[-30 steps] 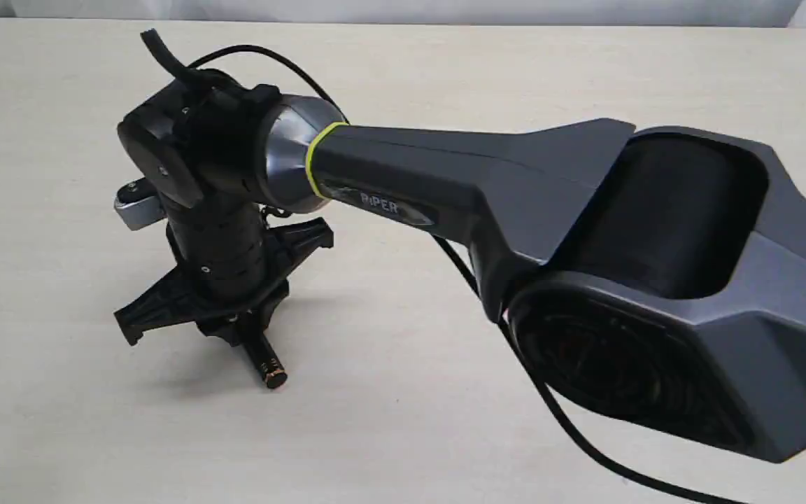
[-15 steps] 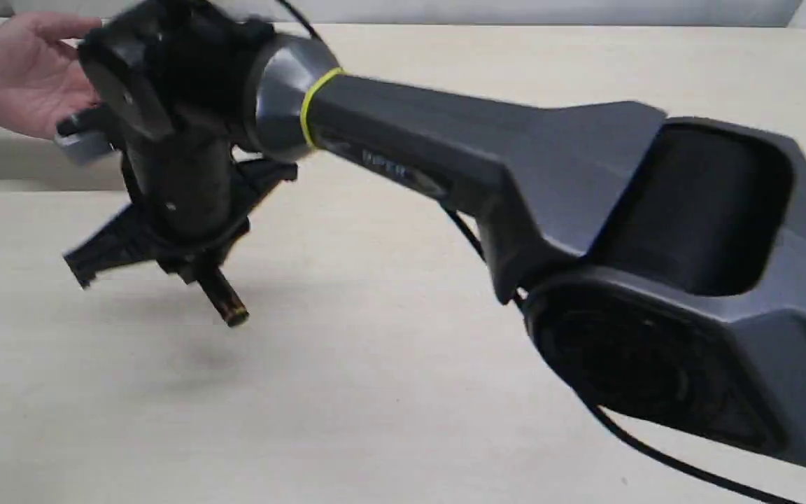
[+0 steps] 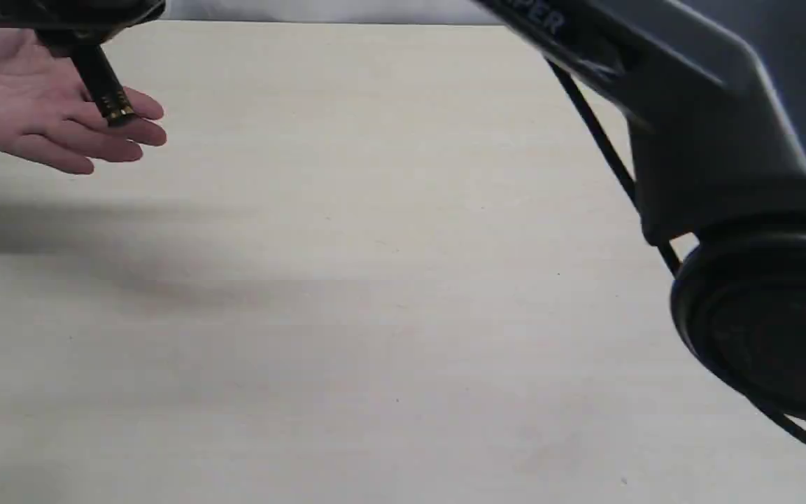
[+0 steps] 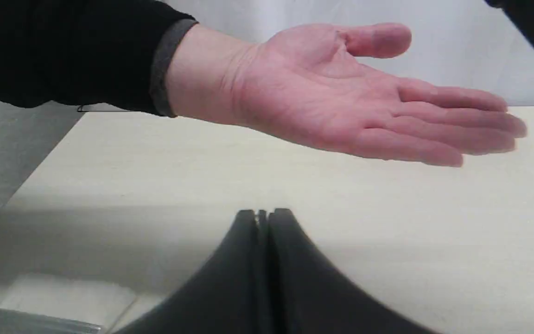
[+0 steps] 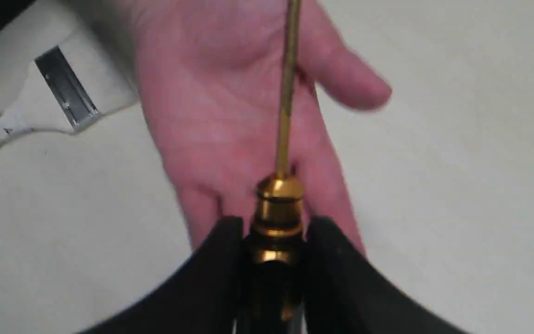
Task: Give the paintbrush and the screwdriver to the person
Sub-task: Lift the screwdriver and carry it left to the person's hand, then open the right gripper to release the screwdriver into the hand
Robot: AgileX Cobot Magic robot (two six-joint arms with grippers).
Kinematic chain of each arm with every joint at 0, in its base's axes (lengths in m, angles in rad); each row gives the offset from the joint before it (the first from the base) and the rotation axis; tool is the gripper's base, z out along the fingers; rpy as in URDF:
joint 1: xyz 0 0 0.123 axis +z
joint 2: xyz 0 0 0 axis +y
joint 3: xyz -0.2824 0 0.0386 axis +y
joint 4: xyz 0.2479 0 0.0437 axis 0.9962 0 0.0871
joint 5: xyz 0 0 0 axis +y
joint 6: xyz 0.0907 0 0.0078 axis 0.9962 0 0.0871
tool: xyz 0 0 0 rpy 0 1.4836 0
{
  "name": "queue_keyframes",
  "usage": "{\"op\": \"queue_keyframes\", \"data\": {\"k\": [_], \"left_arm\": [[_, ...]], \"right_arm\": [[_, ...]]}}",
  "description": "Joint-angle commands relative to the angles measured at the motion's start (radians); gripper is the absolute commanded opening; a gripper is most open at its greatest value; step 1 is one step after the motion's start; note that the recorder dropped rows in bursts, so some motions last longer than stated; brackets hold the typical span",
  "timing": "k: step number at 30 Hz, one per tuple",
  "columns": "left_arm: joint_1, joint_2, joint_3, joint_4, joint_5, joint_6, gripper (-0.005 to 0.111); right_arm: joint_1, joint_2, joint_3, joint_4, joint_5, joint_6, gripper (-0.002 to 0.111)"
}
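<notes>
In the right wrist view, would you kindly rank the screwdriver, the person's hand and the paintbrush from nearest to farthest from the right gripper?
1. screwdriver: held in the right gripper.
2. person's hand: open palm just past the shaft.
3. paintbrush: off to one side, on the table.

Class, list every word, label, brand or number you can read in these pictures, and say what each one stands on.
"PER": the end of a word cut off by the frame edge, on the grey arm, exterior view.
Black mark on the paintbrush handle: too blurred to read.
No text on the screwdriver or the person's hand.
</notes>
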Motion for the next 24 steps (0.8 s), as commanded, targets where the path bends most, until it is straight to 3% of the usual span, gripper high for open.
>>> {"op": "queue_keyframes", "data": {"k": [1,4,7,11,13,17,21,24], "left_arm": [[-0.008,-0.002,0.002,-0.004,-0.005,-0.002,0.0],[-0.008,-0.002,0.002,-0.004,-0.005,-0.002,0.0],[-0.008,-0.002,0.002,-0.004,-0.005,-0.002,0.0],[-0.008,-0.002,0.002,-0.002,-0.008,-0.002,0.0],[-0.008,-0.002,0.002,0.0,-0.008,-0.002,0.0],[-0.008,-0.002,0.002,0.0,-0.006,-0.002,0.0],[-0.008,-0.002,0.002,0.0,-0.006,-0.002,0.0],[-0.008,-0.002,0.002,0.0,-0.006,-0.002,0.0]], "right_arm": [[-0.002,0.038,-0.001,-0.012,-0.122,-0.026,0.004],[-0.002,0.096,-0.001,-0.014,-0.157,-0.052,0.005],[-0.002,0.15,-0.001,-0.014,-0.162,-0.055,0.019],[-0.002,0.178,-0.001,0.012,-0.136,-0.081,0.047],[-0.002,0.178,-0.013,0.012,-0.11,-0.081,0.052],[-0.002,0.166,-0.096,-0.046,0.062,-0.081,0.043],[-0.002,0.127,-0.181,-0.155,0.143,-0.073,0.009],[0.006,0.052,-0.181,-0.161,0.143,-0.092,0.005]]}}
